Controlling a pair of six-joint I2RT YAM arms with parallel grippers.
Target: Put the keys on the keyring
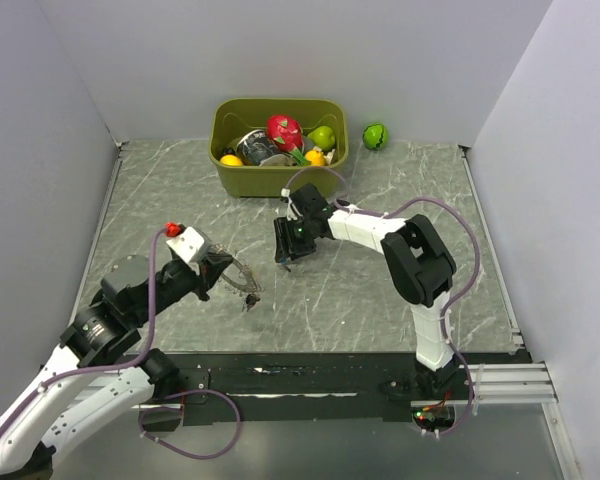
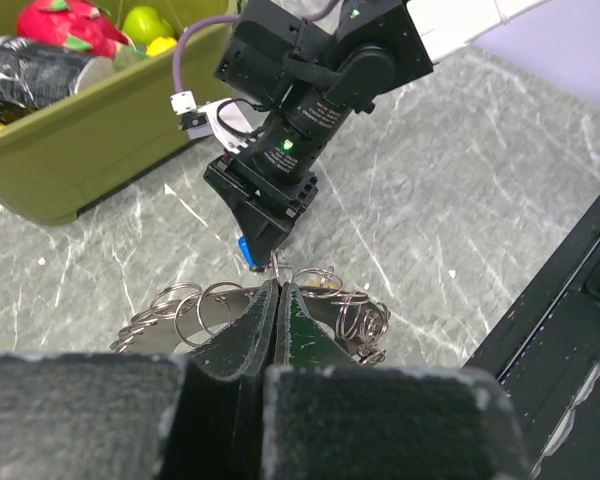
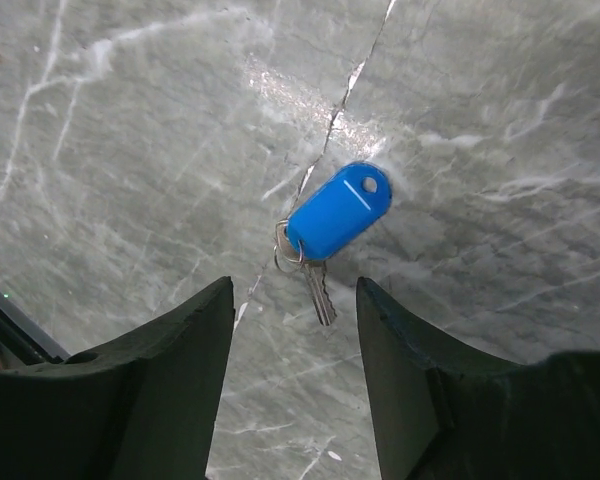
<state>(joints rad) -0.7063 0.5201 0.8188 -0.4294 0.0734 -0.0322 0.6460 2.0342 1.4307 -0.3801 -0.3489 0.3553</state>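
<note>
Seen from right wrist: blue key (image 3: 332, 222) flat on veined grey surface (image 3: 130, 150), between parted fingers of right hand (image 3: 292, 295); from left wrist: left hand (image 2: 278, 300) clamped on keyring (image 2: 205, 310); overhead: olive bin (image 1: 280, 180), pale walls (image 1: 310, 50).

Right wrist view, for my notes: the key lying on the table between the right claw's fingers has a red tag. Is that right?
No. The tag is blue, not red, as the right wrist view shows. The key does lie on the table between the right claw's fingers.
</note>
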